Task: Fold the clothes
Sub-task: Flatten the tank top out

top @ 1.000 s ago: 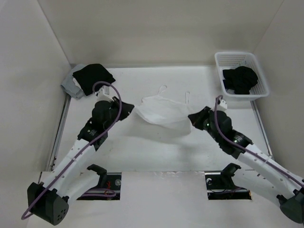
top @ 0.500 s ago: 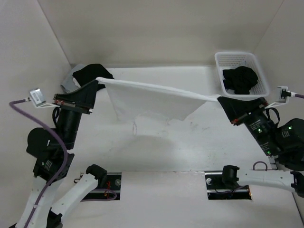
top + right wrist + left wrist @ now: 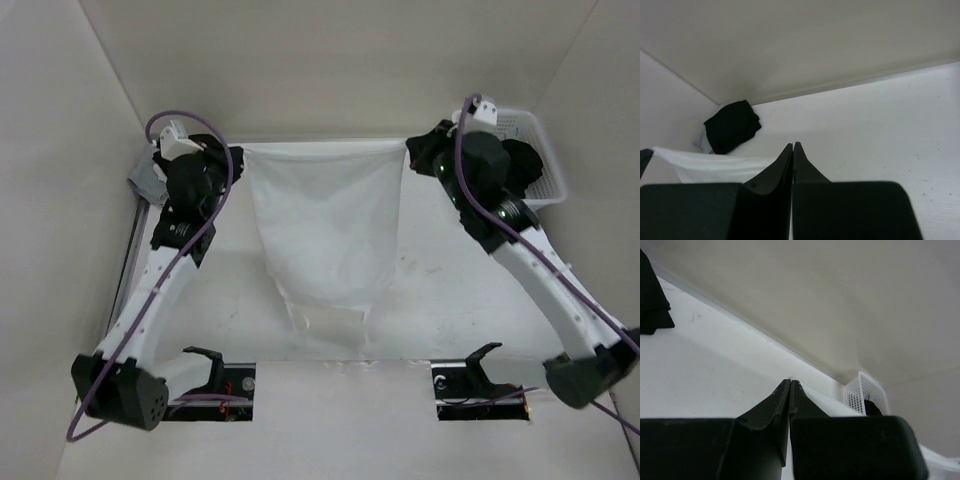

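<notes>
The clothes (image 3: 325,225), a thin white camisole, hang stretched wide between both grippers over the far half of the table. The lower end with the narrow straps (image 3: 296,318) trails toward the near edge. My left gripper (image 3: 238,152) is shut on the top left corner, and in the left wrist view (image 3: 790,382) a white edge of cloth (image 3: 821,397) runs off beside the jaws. My right gripper (image 3: 408,148) is shut on the top right corner. In the right wrist view (image 3: 792,146) the taut white cloth (image 3: 715,165) stretches away to the left.
A black garment on grey cloth (image 3: 145,180) lies at the far left corner, partly behind the left arm (image 3: 731,126). A white basket (image 3: 540,150) holding dark clothing stands at the far right, behind the right arm. Walls close in on three sides.
Both arms have swung from the table's middle out and up to the far side, lifting the camisole. It went from a held cloth with its straps toward the far side to a sheet spread flat between the grippers.
</notes>
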